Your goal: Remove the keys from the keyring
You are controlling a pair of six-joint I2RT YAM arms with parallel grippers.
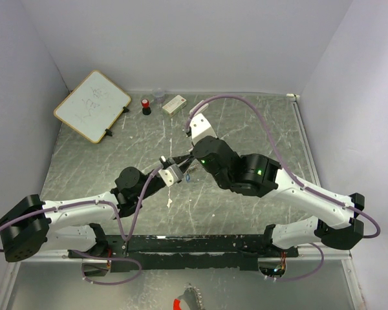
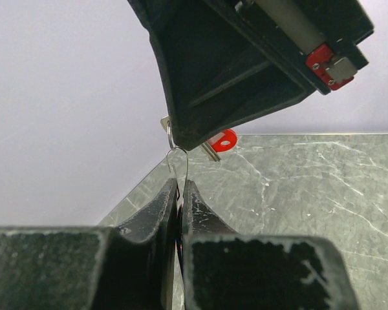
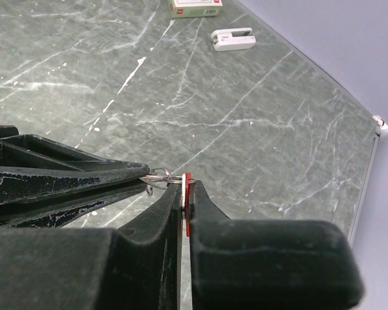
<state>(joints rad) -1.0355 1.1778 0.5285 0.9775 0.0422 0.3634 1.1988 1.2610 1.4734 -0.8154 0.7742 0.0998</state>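
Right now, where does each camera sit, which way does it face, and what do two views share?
Top external: above and behind the bases, looking down on the table; both arms show, left gripper and right gripper meeting mid-table.
Left wrist: on the left arm, looking past its own shut gripper at the right gripper and the red key.
Right wrist: on the right arm, looking past its own gripper, shut on the red key, at the left gripper's tips.
Shared: both wrist views show the keyring between the two grippers.
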